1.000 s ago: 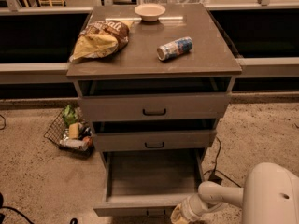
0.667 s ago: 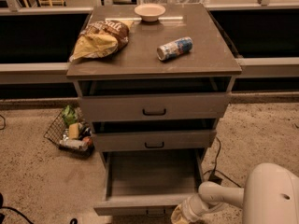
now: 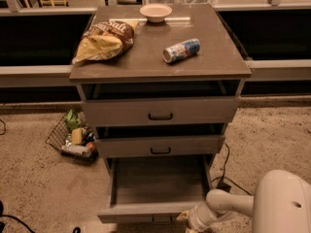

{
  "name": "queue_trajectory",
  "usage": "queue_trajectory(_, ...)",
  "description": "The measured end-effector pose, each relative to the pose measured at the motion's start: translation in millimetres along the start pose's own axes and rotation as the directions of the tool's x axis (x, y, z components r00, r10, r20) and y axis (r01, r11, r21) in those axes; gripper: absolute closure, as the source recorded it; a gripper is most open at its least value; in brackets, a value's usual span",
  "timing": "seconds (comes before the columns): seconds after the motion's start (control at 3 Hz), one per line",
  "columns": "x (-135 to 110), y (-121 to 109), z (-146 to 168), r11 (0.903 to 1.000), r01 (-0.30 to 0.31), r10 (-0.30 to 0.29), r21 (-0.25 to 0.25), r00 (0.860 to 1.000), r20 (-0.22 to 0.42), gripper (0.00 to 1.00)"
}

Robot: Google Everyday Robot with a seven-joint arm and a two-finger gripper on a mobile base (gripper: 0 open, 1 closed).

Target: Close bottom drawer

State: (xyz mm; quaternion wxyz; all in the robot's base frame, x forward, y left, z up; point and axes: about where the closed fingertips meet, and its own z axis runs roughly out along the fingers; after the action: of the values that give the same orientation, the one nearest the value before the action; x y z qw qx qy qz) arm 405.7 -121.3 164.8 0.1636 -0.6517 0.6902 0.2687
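"Basket on the floor at the far left, is that wire basket in the way?"

"No, though it sits right beside the cabinet. The chip bag, bowl and can on top are no obstacle either. The can lies on its side, so I'd guess a hard shove could set it rolling."

"And the bottom drawer?"

"The bottom drawer is pulled far out beneath the middle drawer. Its shallow tray looks bare and its front is near the lower edge of the view. I'd judge it light and stiff, running on slides, so a steady flat push should send it home with no grasp needed. The best contact is the middle of the front panel, by the small black handle. A push off to one side might skew it and make it bind."

"Where is the gripper?"

"The gripper is low, just right of that handle and very close to the drawer front. I cannot tell if it touches, but it is wide open and holds nothing. Right of it rises the robot's pale body. A cable on the floor lies outside the drawer's path."
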Motion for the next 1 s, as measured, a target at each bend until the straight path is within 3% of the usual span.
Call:
queue_trajectory(0.67, 0, 0, 1, 1.0, -0.001, 0.001, 0.0, 1.0, -0.001, 0.0)
queue_trajectory(1.0, 2, -15, -7, 0.9971, 0.016, -0.015, 0.075, 1.0, -0.019, 0.26)
